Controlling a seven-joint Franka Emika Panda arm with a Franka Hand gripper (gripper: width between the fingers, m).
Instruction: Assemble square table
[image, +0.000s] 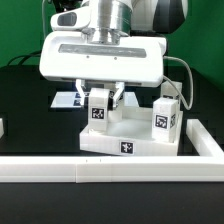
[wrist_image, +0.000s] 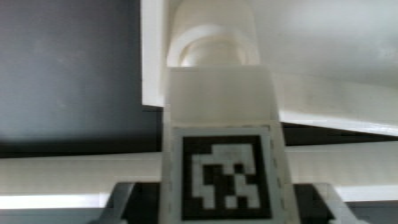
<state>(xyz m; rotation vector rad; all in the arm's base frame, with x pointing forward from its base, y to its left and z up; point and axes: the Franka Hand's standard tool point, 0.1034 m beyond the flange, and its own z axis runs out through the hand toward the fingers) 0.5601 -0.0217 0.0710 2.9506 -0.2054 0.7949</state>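
White plastic is filling the middle of the exterior view: the square table top (image: 128, 140) is lying on the black table (image: 25, 95), its front edge showing a small tag and facing the long white border rail (image: 110, 170) that is running across the foreground. One tagged leg (image: 166, 115) is standing upright at the top's corner toward the exterior view's right. The gripper (image: 101, 98) is hanging below the arm's broad white head, its two fingers (image: 118, 97) sitting on either side of a second tagged leg (image: 99, 112) and clamping it over the top's corner toward the exterior view's left. This leg is standing upright; whether its foot is touching the top cannot be told. Behind, a corner of the marker board (image: 66, 99) is peeking out.

Seen by the wrist view, the held leg (wrist_image: 221, 140) is filling the centre, its black-and-white tag facing the camera. Dark finger pads (wrist_image: 134, 200) are pressing its sides at a narrow spacing. Beyond it, the table top (wrist_image: 329, 60) is appearing as a pale surface with a rounded corner socket (wrist_image: 214, 45), against the black table (wrist_image: 63, 80).
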